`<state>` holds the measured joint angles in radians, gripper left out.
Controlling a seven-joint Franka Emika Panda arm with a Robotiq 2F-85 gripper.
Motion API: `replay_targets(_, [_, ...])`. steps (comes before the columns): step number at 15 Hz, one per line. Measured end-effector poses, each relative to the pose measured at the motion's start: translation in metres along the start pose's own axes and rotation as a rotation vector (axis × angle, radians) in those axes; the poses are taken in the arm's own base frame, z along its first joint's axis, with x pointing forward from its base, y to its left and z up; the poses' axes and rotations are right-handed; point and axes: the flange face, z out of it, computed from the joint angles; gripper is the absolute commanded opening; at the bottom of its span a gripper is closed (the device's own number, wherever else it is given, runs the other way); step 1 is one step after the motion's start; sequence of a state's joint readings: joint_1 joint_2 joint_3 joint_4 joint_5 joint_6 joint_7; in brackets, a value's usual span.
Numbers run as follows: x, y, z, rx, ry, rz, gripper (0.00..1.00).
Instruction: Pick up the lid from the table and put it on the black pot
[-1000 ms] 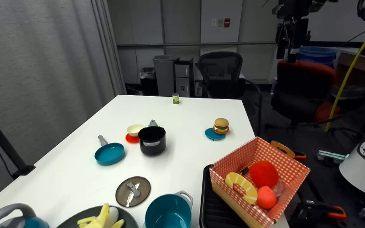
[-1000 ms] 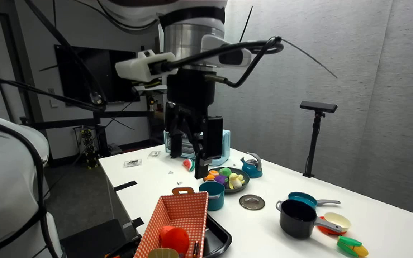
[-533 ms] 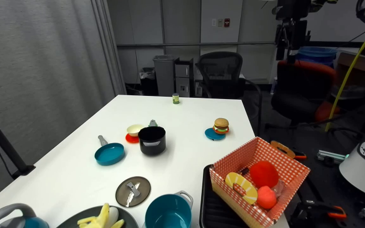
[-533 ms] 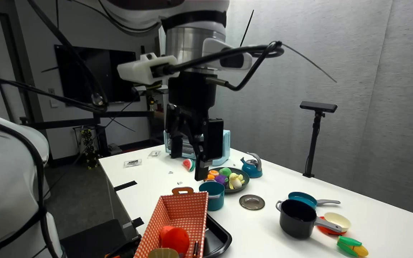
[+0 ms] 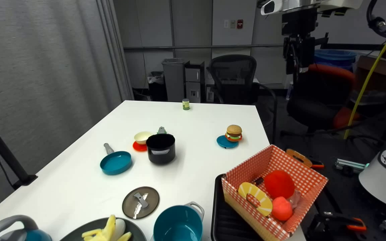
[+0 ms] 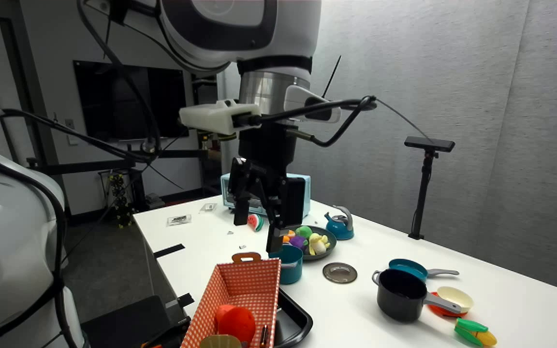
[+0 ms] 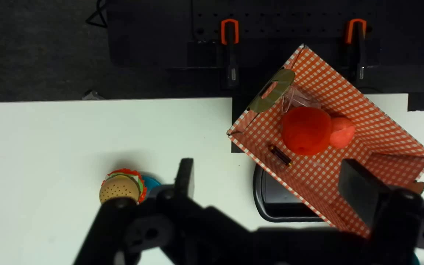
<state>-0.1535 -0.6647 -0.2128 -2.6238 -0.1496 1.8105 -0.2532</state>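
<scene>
Beneath the black two-fingered claw (image 6: 258, 236) spreads a smooth white tabletop (image 5: 193, 180). Across it from the claw hangs a grey fabric curtain (image 5: 45, 83); in an exterior view, one black mesh office chair (image 5: 233, 73) stands left of the claw and one red-backed chair (image 5: 337, 76) right of it, lower down. The claw's fingers (image 7: 359, 195) stand wide apart. Past them, in the wrist view, lie one red-and-white checked rectangular basket (image 7: 363, 106), two round red things (image 7: 306, 130) inside it, one black ridged tray (image 7: 282, 189) partly covered by the basket, and one tan-bunned toy burger (image 7: 120, 187). Lower than the claw and to its right in an exterior view are one flat round grey lid (image 6: 340, 273) and one squat black cylindrical pot (image 6: 401, 299). The lid lies flat on the tabletop, well apart from the claw and near one deep teal pot (image 6: 291, 274); the black pot stands upright farther right, just beside one shallow round teal pan (image 6: 408, 266).
</scene>
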Motion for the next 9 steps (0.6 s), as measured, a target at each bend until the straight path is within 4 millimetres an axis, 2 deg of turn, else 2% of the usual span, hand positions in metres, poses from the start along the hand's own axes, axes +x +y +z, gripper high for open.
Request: replay_targets(9, [0.066, -0.037, 0.041, -0.084, -0.02, -0.073, 1.0])
